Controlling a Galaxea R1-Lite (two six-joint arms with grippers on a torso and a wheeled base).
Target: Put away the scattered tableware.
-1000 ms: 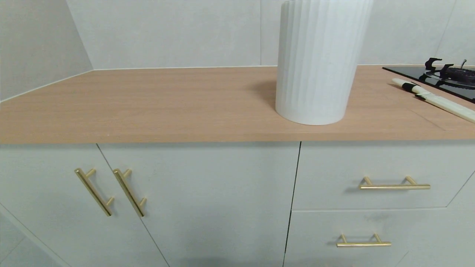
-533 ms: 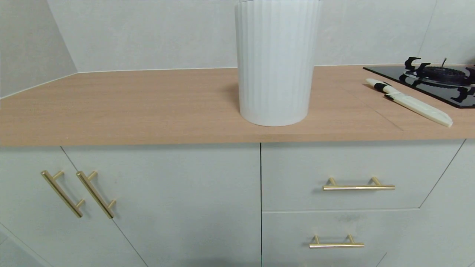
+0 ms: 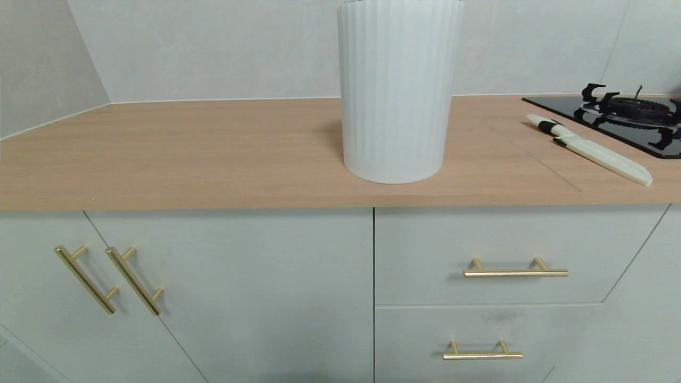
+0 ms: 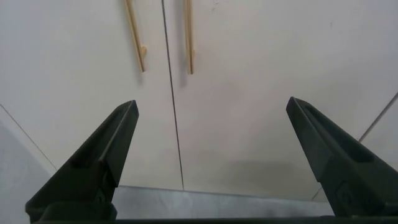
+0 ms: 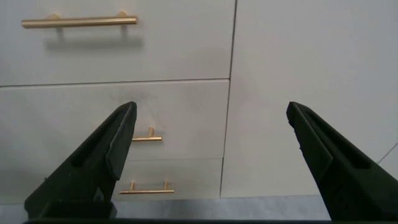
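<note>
Tall white ribbed container (image 3: 395,90) stands mid-counter (image 3: 186,154), near the front edge. To its right the knife (image 3: 590,150) lies flat, just beside the stove (image 3: 628,114). The left claw (image 4: 211,106) gapes wide at the cabinet doors (image 4: 249,74), the right claw (image 5: 210,107) wide at the drawers (image 5: 124,56). Both are well apart from the knife.

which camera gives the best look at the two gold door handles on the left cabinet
The head view: both door handles show whole, side by side below the counter. The left wrist view catches just one end of each. The right wrist view faces the drawer fronts instead.
</note>
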